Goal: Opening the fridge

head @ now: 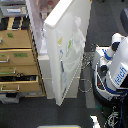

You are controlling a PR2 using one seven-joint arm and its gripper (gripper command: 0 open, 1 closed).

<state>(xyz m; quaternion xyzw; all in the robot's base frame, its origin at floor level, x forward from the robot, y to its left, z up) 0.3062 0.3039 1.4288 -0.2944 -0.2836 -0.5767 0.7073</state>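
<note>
The tall white fridge (46,70) stands in the middle of the exterior view. Its large upper door (72,55) is swung partly open toward the camera, with a small green-and-white sticker (69,46) on its face. Pale shelves show inside the body at the top, behind the door. A dark part of the robot's arm (92,51) sits clear of the door's edge on the exterior view's right. I take this for a joint of the folded arm. The rest of the arm rises to the white shoulder (114,44).
A tan wooden drawer cabinet (17,60) stands against the fridge on the exterior view's left, its lowest drawers pulled slightly out. The white-and-blue robot body (114,72) fills the right side. Dark cables hang by the door's right edge. Grey floor lies below.
</note>
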